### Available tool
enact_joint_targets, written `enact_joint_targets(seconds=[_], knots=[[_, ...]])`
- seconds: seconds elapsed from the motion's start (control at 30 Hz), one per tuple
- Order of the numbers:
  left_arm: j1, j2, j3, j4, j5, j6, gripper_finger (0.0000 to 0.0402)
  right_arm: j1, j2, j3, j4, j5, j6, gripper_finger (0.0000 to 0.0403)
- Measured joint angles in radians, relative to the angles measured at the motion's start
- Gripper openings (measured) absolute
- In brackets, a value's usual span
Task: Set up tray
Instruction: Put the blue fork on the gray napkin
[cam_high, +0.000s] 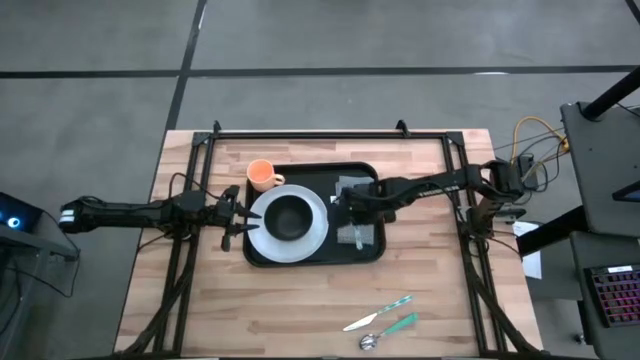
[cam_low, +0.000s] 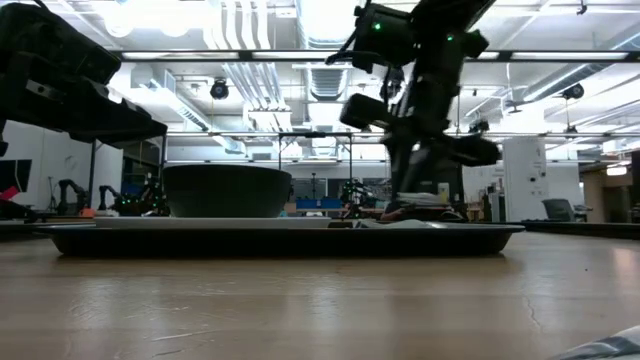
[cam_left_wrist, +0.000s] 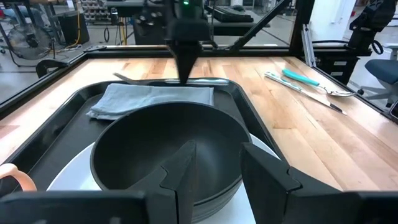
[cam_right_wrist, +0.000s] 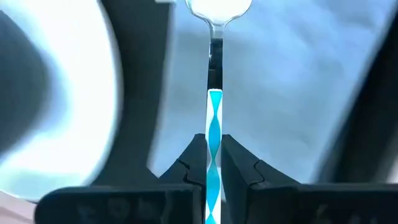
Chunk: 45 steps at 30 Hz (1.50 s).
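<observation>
Tray (cam_high: 262, 252): my right pincer (cam_right_wrist: 214, 163), clamped on a utensil (cam_right_wrist: 214, 124), hangs right above the napkin (cam_high: 362, 236), handle lengthwise btwn the fingers; left pincer (cam_left_wrist: 214, 171) half-open by the bowl (cam_left_wrist: 168, 146).

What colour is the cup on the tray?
Orange; the cup shows best in the high view, at the tray's corner.

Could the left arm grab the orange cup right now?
Probably yes. The orange cup stands at the tray's back corner, close to the left gripper, with nothing between them; its fingers hold nothing.
</observation>
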Motion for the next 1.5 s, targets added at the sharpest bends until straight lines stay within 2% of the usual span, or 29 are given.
enact_joint_targets(seconds=[0.27, 0.6, 1.27, 1.5], knots=[[0.0, 0.0, 0.0, 0.0, 0.0, 0.0, 0.0105, -0.039, 0.0, -0.013, 0.042, 0.053, 0.028, 0.0015], [0.0, 0.0, 0.0, 0.0, 0.0, 0.0, 0.0105, -0.049, 0.085, -0.061, 0.12, 0.041, 0.04, 0.0015], [0.0, 0.0, 0.0, 0.0, 0.0, 0.0, 0.0105, -0.083, 0.081, -0.071, 0.089, 0.046, 0.043, 0.0017], [0.0, 0.0, 0.0, 0.0, 0.0, 0.0, 0.0105, -0.082, 0.081, -0.072, 0.093, 0.045, 0.044, 0.0041]])
